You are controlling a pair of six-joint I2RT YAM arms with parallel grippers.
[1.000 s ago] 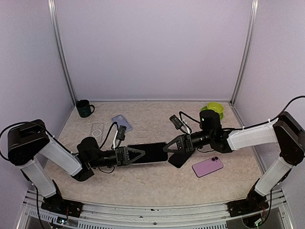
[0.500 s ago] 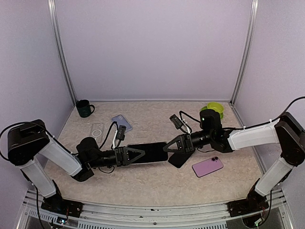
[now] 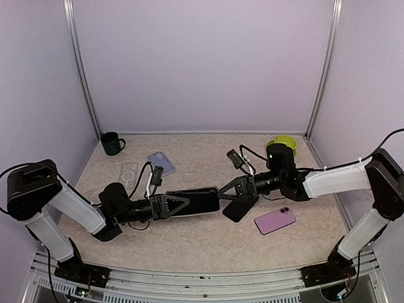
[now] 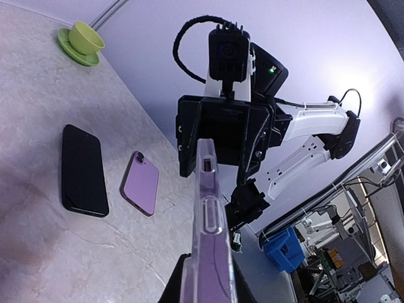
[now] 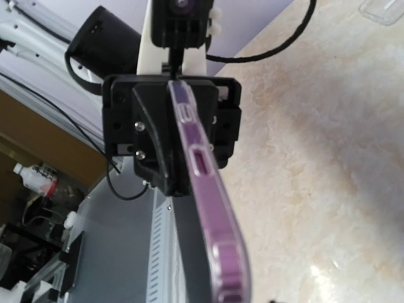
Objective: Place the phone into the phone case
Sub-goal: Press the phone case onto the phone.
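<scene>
A beige, stone-patterned table [image 3: 189, 243] fills the lower half of the top view. Plain lavender walls [image 3: 202, 63] close it in, with 2 metal posts [image 3: 81, 76] at the back corners.

Just left of centre, the left gripper [image 3: 181, 203] is clamped on the left end of the phone [image 3: 201, 199] and holds it above the table. Its face looks dark from above. Both wrist views show the clear, purple-tinted phone case [image 4: 211, 221] edge-on around it.

The right gripper [image 3: 225, 192] meets the phone's right end. Its jaws are open and do not grip the phone.

On the table, a black handset [image 3: 240, 212] lies right of centre, and a purple handset [image 3: 274, 220] lies lower right of it. At the upper right is a green cup [image 3: 284, 144]. A dark mug [image 3: 112, 143] stands at the upper left, and 2 spare cases [image 3: 129, 170] lie below it.
</scene>
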